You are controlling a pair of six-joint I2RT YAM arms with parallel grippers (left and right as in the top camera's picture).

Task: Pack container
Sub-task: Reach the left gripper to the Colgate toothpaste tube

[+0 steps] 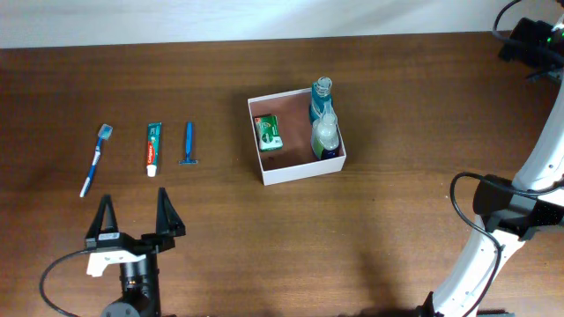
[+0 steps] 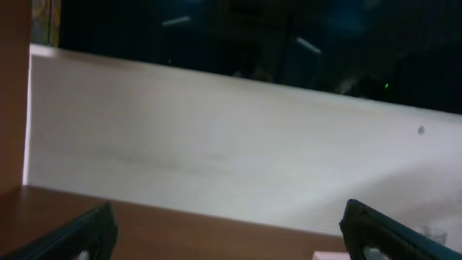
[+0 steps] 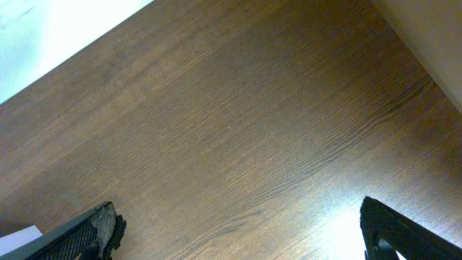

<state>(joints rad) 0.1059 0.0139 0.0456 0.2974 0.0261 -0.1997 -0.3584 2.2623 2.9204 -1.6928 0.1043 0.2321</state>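
The container, a square white-walled box with a pinkish-brown inside, sits at the table's middle. In it are a green box, a blue bottle and a clear bottle. A toothbrush, a toothpaste tube and a blue razor lie in a row to the left. My left gripper is open and empty, in front of the toothpaste. My right gripper is open and empty over bare wood; its arm's end shows at the far right corner.
The table is dark brown wood, with a white wall behind its far edge. The right arm's white links and cables stand along the right side. A small white corner shows at the right wrist view's lower left.
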